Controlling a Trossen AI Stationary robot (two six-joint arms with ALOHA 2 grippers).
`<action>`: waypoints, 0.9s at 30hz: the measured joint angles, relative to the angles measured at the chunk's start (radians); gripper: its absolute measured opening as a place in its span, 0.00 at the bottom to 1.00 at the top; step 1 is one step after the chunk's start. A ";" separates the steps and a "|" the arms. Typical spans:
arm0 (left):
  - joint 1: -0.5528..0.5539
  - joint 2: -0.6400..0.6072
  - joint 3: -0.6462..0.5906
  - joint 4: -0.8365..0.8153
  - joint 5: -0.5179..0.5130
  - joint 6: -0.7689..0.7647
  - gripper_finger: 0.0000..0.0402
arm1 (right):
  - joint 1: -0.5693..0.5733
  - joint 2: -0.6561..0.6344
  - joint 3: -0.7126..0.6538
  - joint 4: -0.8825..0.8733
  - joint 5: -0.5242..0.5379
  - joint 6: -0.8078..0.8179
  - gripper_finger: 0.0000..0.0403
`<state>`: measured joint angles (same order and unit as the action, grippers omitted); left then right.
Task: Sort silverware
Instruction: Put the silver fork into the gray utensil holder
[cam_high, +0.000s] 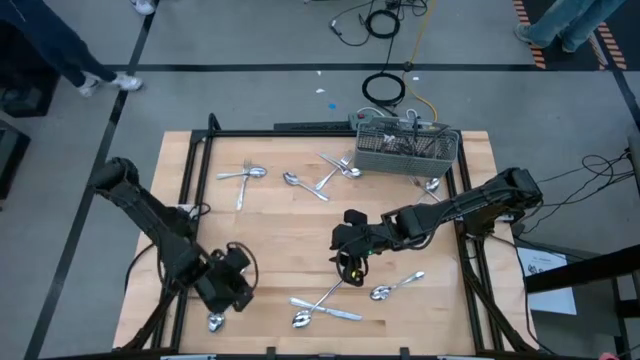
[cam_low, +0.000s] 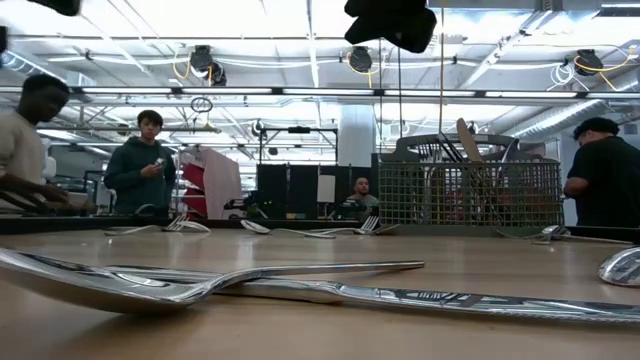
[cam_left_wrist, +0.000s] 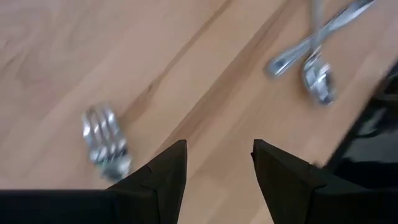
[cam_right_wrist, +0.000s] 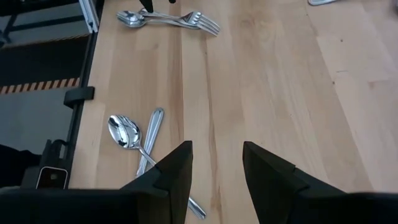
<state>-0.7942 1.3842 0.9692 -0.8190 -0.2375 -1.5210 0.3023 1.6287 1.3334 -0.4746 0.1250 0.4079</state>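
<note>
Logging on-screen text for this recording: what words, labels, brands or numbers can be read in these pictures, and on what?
No text is readable in any view.
White sheet on the floor right of the table: printed lines, too small to read.
Silverware, basket, arms: no legible markings.

One wire basket (cam_high: 405, 150), two grippers, four people behind the table (cam_high: 280, 240)

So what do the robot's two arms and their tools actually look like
Both arms are dark, nearly black, built of jointed segments with loose black cables looping alongside. The left tool and right tool each end in two matte black, wedge-shaped fingers tapering to blunt tips. A small yellow marking shows on the right arm's wrist. No other markings are visible.
</note>
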 joint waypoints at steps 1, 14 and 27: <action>-0.013 0.026 0.016 -0.023 0.008 -0.017 0.48 | 0.000 0.000 0.000 0.000 0.000 -0.005 0.33; -0.149 0.167 0.029 -0.156 0.077 -0.389 0.48 | -0.003 0.000 0.000 0.000 0.000 -0.034 0.33; -0.156 0.167 -0.033 -0.153 0.077 -0.436 0.48 | -0.039 0.000 0.000 -0.002 0.000 -0.057 0.33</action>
<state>-0.9497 1.5513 0.9359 -0.9722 -0.1602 -1.9574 0.2629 1.6287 1.3334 -0.4767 0.1253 0.3512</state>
